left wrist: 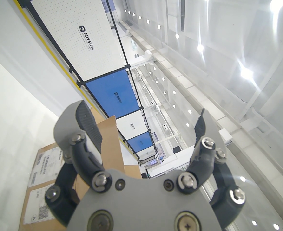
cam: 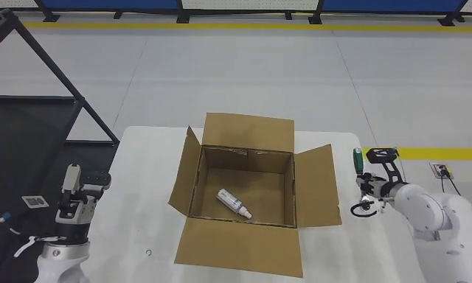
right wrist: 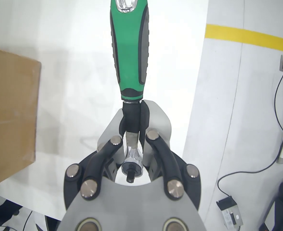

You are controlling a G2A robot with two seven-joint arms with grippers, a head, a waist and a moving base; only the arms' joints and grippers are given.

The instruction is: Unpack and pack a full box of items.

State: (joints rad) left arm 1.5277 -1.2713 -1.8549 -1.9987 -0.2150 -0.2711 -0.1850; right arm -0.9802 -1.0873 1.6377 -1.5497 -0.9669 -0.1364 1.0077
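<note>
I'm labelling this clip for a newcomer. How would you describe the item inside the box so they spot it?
Start at the open brown cardboard box on the white table. On its floor lies a small white tube, slanted. It alone is inside; the green-handled ratchet wrench is outside, in the right hand.

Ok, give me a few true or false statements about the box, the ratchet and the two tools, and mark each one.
1. The right tool grips a green-handled ratchet. True.
2. The box has its flaps closed. False: its flaps stand open.
3. A white tube lies inside the box. True.
4. The left tool holds a tube. False: it is open and empty.
</note>
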